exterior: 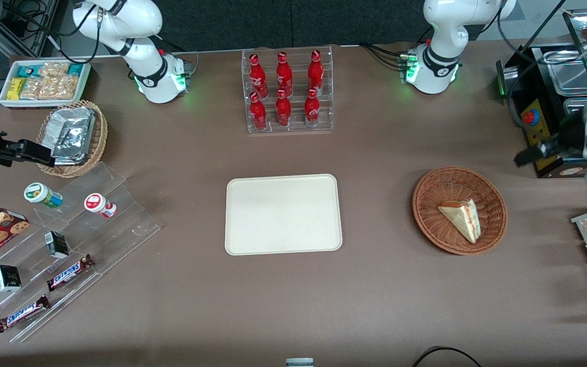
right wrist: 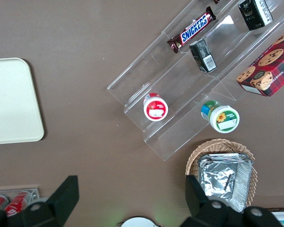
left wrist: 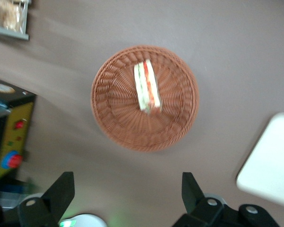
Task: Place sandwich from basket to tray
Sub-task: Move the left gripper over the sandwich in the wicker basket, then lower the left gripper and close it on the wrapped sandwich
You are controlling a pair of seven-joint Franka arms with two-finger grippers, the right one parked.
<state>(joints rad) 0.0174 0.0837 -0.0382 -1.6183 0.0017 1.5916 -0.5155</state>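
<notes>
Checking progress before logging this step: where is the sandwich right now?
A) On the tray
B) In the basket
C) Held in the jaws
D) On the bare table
B: the sandwich lies in the basket, the tray holds nothing, and the gripper hangs open above the table, off to the basket's side, gripping nothing.

Reddish-brown woven basket (exterior: pixel 428 214); pale sandwich (left wrist: pixel 147 86), seemingly red-green filling; cream tray (exterior: pixel 283 214).
</notes>
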